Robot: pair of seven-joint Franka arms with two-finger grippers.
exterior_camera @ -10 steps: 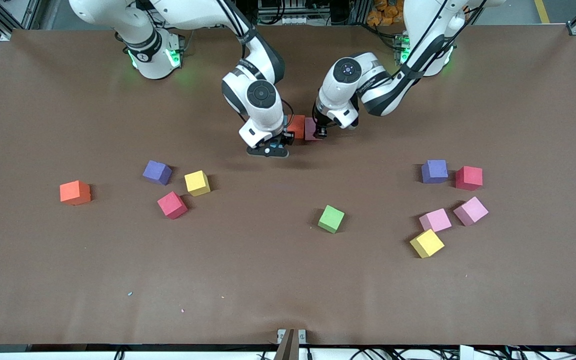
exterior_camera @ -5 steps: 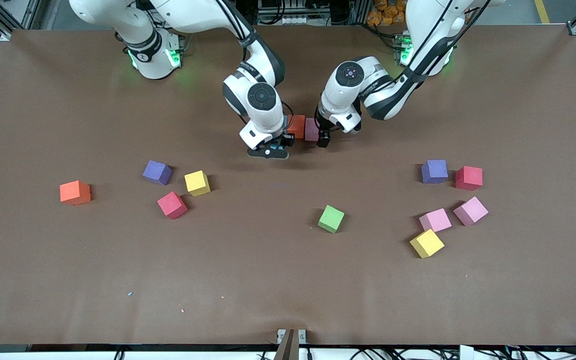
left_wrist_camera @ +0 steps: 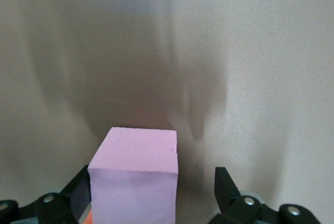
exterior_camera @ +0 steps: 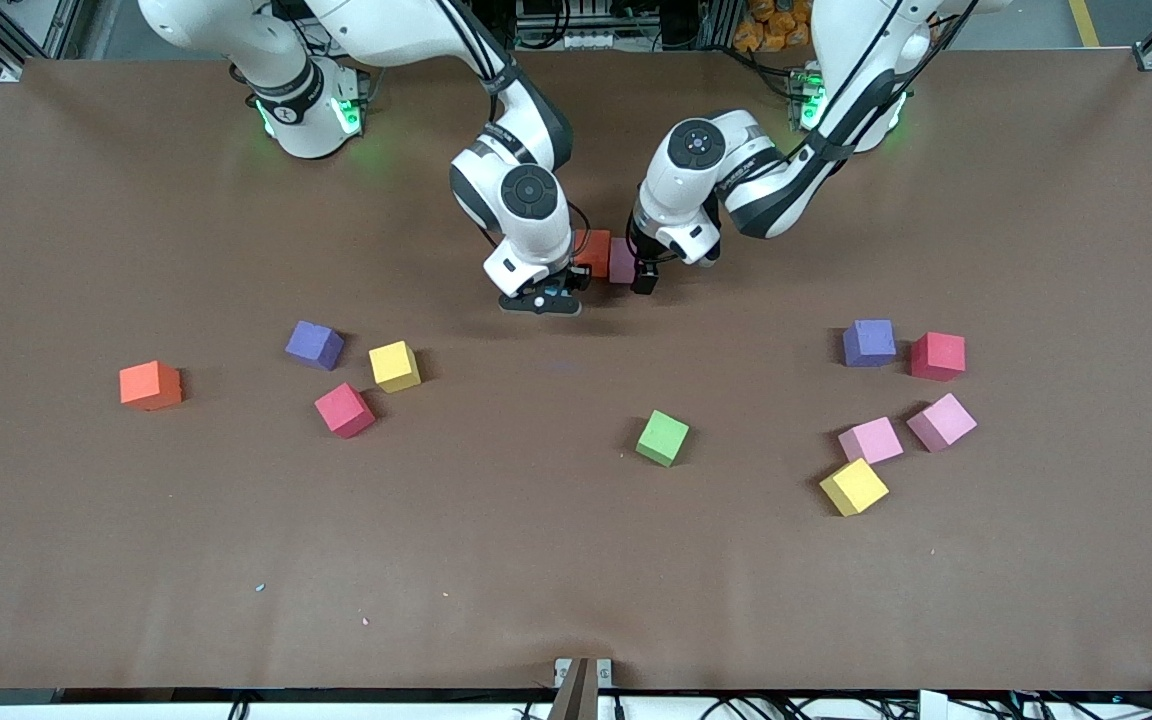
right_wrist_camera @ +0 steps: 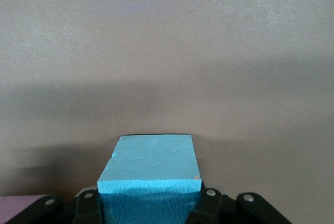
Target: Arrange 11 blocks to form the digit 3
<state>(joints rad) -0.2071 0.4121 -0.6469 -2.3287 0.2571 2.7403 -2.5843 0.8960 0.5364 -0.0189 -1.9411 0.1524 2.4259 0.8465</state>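
Note:
A pink block rests on the table, touching an orange-red block. My left gripper stands open around the pink block. One finger lies against the block's side and the other finger stands clear of it. My right gripper hangs low beside the orange-red block, toward the right arm's end of the table. The right gripper is shut on a teal block. No digit 3 figure shows.
Loose blocks nearer the front camera: orange, purple, yellow and red toward the right arm's end; green mid-table; purple, red, two pink and yellow toward the left arm's end.
My left gripper has opened and let go of the pink block, which now sits against the orange-red block. The right gripper with the teal block has shifted slightly.

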